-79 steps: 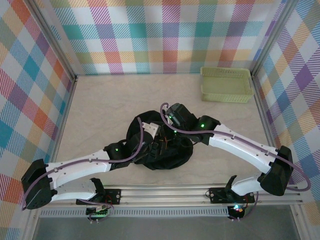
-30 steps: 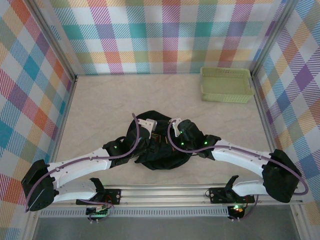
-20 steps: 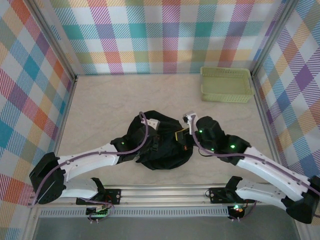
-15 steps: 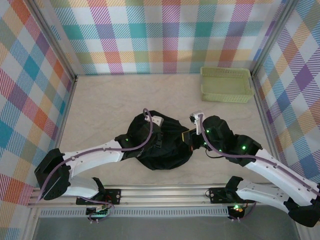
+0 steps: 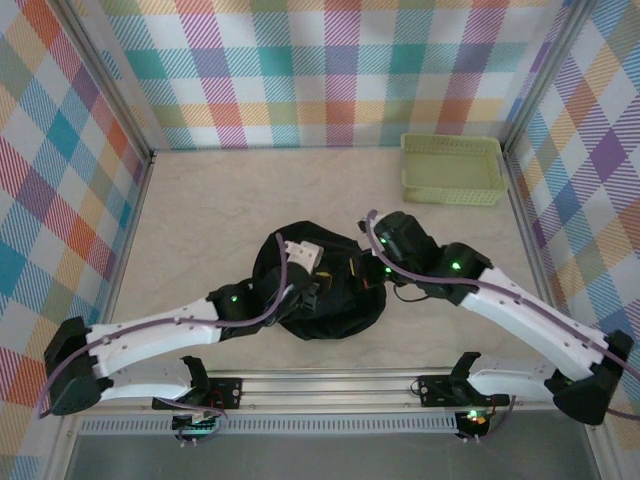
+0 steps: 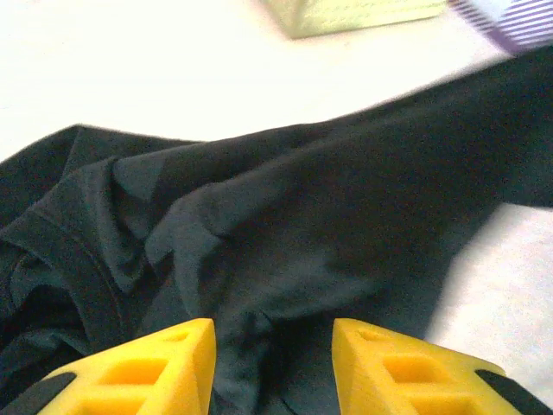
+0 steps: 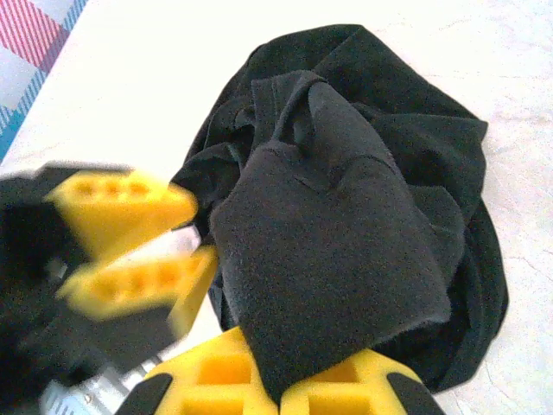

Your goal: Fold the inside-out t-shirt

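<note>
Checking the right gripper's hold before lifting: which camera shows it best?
Right wrist: the right gripper is shut on a flap of the t-shirt standing between its fingers. Top external shows that gripper over the bunched shirt, jaws hidden. Left wrist shows taut fabric rising.

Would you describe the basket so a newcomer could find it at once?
Start at the table walled by checked panels and go to its far right corner. The basket sits there: shallow, rectangular, pale green with latticed sides, apart from the crumpled black t-shirt.
</note>
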`<move>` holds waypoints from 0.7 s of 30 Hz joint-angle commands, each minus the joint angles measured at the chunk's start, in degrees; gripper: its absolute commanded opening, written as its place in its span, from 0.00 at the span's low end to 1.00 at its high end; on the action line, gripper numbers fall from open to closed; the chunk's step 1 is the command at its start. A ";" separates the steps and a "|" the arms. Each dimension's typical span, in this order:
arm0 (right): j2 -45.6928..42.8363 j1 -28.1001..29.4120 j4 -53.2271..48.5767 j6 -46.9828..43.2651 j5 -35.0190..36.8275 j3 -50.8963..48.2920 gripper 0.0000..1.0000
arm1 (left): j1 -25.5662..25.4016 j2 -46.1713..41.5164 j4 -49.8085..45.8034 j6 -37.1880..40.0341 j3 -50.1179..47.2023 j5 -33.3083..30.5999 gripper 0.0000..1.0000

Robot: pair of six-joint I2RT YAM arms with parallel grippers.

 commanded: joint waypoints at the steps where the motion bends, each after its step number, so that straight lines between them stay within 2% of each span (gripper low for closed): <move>1: 3.23 -0.04 2.55 -0.23 -1.07 4.71 0.00 | -4.21 -3.23 1.23 1.93 -1.84 -4.63 0.43; 6: 7.96 -0.11 4.29 -0.42 -5.01 7.73 0.00 | -5.19 -0.38 4.30 0.76 -2.22 -3.31 0.48; 8: 9.39 -0.07 5.30 -0.24 -6.59 8.14 0.00 | -4.80 2.57 5.09 -0.23 -1.10 -4.71 0.52; 11: 10.95 -0.11 6.45 0.26 -8.50 8.71 0.00 | -0.55 6.39 5.69 -4.00 -0.27 -4.42 0.52; 13: 11.52 -0.11 6.82 0.37 -8.84 8.80 0.00 | 2.60 7.39 8.20 -5.76 -1.21 -2.03 0.52; 15: 12.19 -0.24 7.11 0.29 -8.71 9.00 0.00 | 4.23 8.27 10.48 -5.77 -1.53 -0.58 0.47; 19: 14.44 -1.59 8.18 0.36 -10.34 9.38 0.00 | 6.24 9.98 12.04 -6.30 -1.05 1.14 0.29; 21: 15.56 -2.60 9.24 0.55 -11.63 9.51 0.00 | 7.30 10.47 13.04 -6.98 -1.62 2.68 0.26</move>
